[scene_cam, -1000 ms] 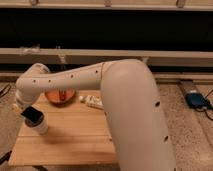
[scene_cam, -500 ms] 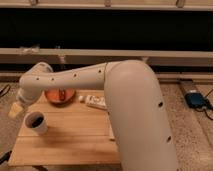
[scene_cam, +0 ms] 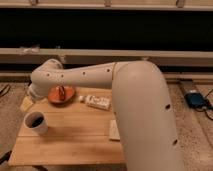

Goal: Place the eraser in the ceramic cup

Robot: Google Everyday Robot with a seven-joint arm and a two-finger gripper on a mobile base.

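The white ceramic cup [scene_cam: 36, 123] stands upright near the wooden table's [scene_cam: 70, 145] left edge. Its inside looks dark. The eraser does not show as a separate thing; it is hidden or out of view. My gripper [scene_cam: 31, 96] is at the left end of the big white arm [scene_cam: 100, 77], above and behind the cup and apart from it, mostly covered by the wrist.
An orange-brown dish [scene_cam: 61, 94] holding a small item sits at the table's back, with a white printed bottle [scene_cam: 97, 102] to its right. A pale cream block [scene_cam: 115, 130] lies partly under the arm. A blue object [scene_cam: 196, 99] is on the floor at right.
A second ago the gripper was above the cup with something dark at it. It has since moved back, leaving the cup standing free.
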